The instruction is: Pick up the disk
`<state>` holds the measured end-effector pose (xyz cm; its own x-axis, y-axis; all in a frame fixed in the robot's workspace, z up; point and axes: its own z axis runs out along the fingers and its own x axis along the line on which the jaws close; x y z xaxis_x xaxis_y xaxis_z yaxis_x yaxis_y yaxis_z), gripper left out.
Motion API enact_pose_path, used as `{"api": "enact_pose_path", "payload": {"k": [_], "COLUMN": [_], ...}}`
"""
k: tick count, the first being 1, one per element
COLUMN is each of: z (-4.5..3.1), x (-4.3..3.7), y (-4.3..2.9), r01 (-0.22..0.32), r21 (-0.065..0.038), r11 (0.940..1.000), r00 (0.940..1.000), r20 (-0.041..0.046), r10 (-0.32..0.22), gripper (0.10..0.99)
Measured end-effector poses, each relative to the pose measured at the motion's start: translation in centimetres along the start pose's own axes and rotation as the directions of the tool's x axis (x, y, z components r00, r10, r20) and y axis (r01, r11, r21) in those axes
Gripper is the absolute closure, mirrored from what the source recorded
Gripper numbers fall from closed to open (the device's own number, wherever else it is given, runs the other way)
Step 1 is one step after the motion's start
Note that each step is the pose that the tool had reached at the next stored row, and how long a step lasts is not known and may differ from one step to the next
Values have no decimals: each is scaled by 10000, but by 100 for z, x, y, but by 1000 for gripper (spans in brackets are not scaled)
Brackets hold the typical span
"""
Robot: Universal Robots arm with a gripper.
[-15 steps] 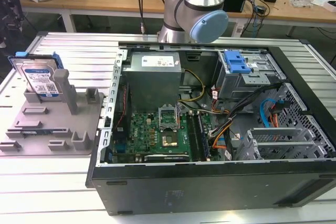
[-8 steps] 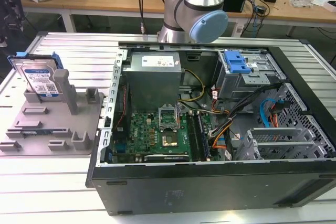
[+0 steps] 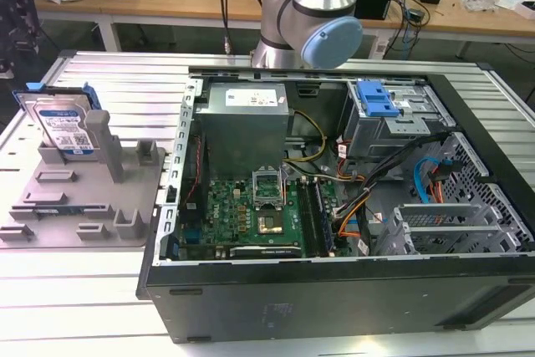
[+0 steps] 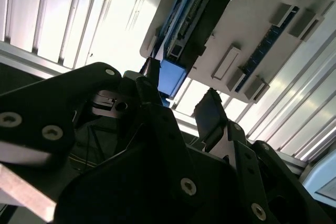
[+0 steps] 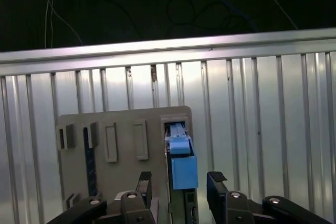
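Note:
The disk [image 3: 63, 125] is a silver hard drive with a blue-and-white label and blue side rails. It stands on edge in the grey fixture tray [image 3: 79, 206] at the exterior view's left. In the first wrist view I see the disk edge-on [image 5: 178, 142], its blue rail end between the two dark fingers. My gripper [image 5: 181, 184] is open, with one finger [image 5: 145, 182] on each side of the disk's line and nothing held. The second wrist view shows the same open gripper [image 4: 181, 95] near the blue rail end of the disk [image 4: 172, 77]. Whether the fingers touch the disk I cannot tell.
An open black computer case [image 3: 334, 290] lies at the exterior view's centre and right, with motherboard, cables and a blue drive bracket [image 3: 374, 99] inside. The arm's base joint [image 3: 309, 14] rises behind it. Ribbed metal table [image 5: 262, 129] surrounds the fixture tray [image 5: 121, 129]. Cluttered benches stand behind.

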<state>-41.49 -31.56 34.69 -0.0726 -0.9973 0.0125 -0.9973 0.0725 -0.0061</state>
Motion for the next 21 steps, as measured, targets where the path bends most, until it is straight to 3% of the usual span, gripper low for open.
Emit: {"api": "enact_pose_path", "payload": {"k": [21], "z": [126], "x": [-19], "y": [28], "r01": [26], "r21": [-1], "r11": [10000], "r00": [10000], "r20": [0], "r10": [-26], "gripper": [545]}}
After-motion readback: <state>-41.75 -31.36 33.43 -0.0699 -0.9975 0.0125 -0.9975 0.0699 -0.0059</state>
